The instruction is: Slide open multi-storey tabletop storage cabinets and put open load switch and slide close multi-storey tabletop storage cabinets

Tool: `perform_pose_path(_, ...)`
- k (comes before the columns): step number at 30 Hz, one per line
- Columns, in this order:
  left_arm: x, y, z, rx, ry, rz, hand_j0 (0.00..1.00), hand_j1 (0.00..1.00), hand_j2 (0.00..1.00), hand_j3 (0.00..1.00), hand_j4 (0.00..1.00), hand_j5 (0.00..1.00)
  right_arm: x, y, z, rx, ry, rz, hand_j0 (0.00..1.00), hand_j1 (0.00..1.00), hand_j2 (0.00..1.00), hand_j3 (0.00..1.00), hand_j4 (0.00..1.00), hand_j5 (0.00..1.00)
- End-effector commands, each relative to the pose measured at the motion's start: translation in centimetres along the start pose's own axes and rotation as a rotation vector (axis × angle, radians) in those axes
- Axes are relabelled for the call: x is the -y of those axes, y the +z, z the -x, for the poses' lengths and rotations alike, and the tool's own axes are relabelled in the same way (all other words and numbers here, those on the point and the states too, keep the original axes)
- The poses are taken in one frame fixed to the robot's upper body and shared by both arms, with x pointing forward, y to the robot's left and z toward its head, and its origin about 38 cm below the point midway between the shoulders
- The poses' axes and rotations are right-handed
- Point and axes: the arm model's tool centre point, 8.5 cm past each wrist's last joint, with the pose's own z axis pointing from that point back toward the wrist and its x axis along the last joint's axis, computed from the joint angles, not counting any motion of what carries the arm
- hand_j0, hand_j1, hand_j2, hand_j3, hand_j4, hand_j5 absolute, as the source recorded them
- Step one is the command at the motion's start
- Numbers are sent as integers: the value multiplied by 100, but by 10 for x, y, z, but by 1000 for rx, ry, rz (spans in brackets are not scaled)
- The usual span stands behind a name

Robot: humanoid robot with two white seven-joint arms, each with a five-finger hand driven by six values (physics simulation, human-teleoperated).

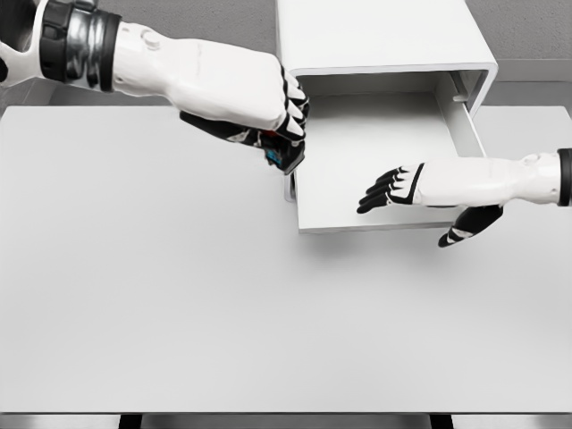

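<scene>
The load switch, only partly visible, is clasped in the curled fingers of the left hand at the left edge of the pulled-out drawer of the cabinet at the bench's far side. The right hand hovers over the drawer, fingers extended, holding nothing.

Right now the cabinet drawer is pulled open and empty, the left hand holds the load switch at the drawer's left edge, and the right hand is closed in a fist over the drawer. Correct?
Not quite. In the head view the right hand has its fingers spread flat and holds nothing; it is no fist. The rest stands: the drawer is pulled open and empty, and the left hand holds the load switch at the drawer's left edge.
</scene>
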Motion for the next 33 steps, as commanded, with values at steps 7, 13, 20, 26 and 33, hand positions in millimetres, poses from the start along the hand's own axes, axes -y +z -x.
perform_pose_path(7,-7,-35,17,20,21,-9,41,41,41,41,41,41,-1,-1,0,3,-9,2,100,100,100,100,100,100)
perform_pose_path(13,-1,-57,31,5,22,27,41,41,41,41,41,41,-2,5,1,-12,-11,2,100,100,100,100,100,100)
perform_pose_path(20,5,-73,42,-4,39,51,41,41,41,41,41,41,-3,7,1,-16,-13,1,100,100,100,100,100,100)
perform_pose_path(26,8,-84,50,-18,48,63,42,42,42,42,42,42,-3,7,1,-16,-13,1,100,100,100,100,100,100)
perform_pose_path(33,15,-95,59,-35,62,85,42,42,42,42,42,42,-4,6,1,-14,-15,0,100,100,100,100,100,100)
